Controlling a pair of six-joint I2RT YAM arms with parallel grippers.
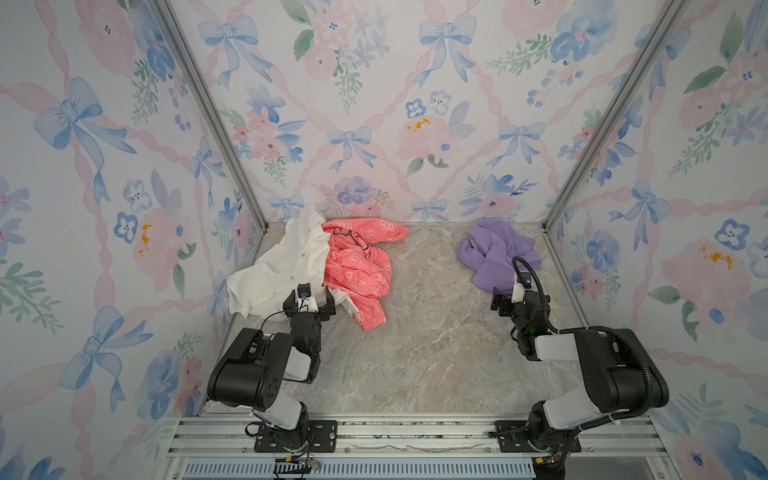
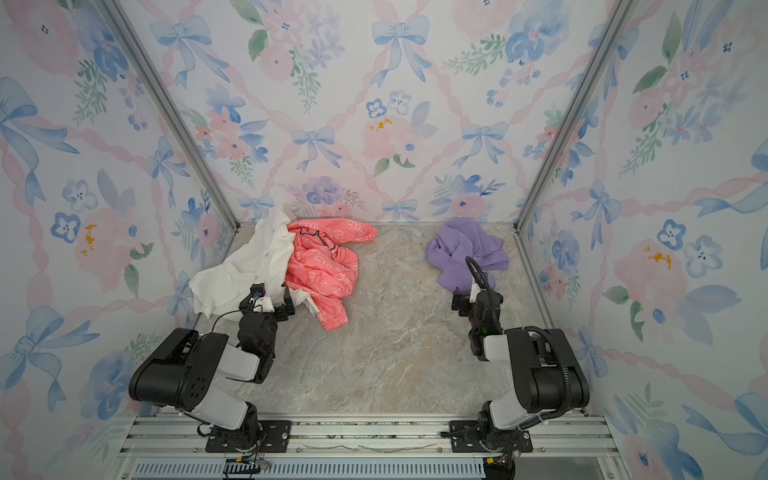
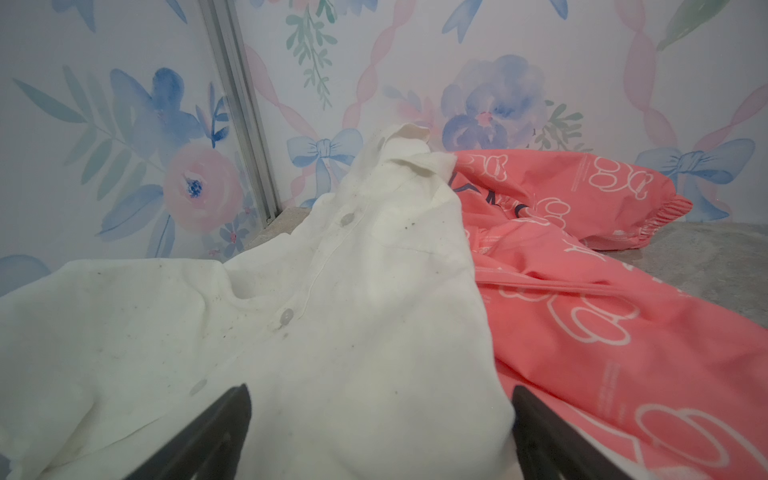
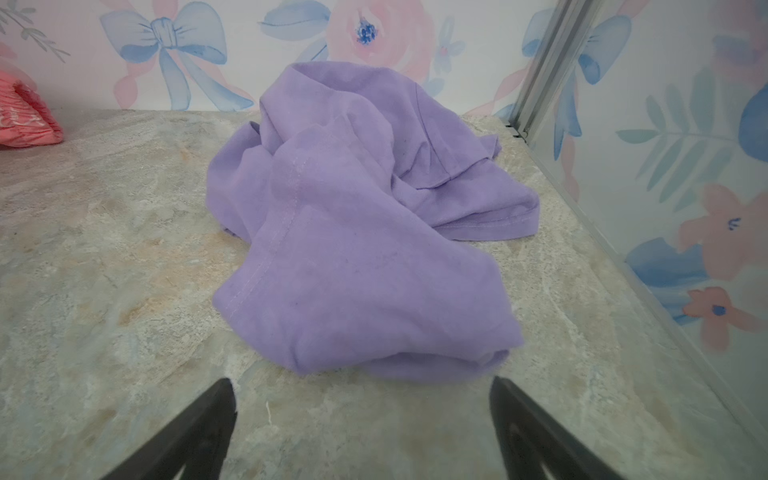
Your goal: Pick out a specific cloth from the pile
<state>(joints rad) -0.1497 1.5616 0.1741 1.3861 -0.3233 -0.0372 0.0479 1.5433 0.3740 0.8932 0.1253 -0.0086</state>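
- Table (image 1: 415,365): marble-look surface, bare across the middle and the near side.
- Pile (image 1: 320,270), far left corner: white buttoned shirt (image 1: 270,274) overlapped on its right by coral-pink jacket (image 1: 361,266). Both are crumpled and touch each other.
- Cloth (image 1: 494,253), plain lavender: lies bunched on the table toward the far right corner, well apart from the pile. Nothing rests on it.
- Left gripper (image 3: 380,392): jaws wide apart at the near edge of the white buttoned shirt, nothing clamped. Cannot tell whether the fingers touch the fabric.
- Right gripper (image 4: 361,386): jaws wide apart, just on the near side of the cloth. The fingers stand over bare table and the cloth is not gripped.
- Progress, judged: the separation looks done, since the cloth sits alone, clear of the pile and unheld. What is left, if anything, is drawing both arms to the near side. No further sorting seems needed.
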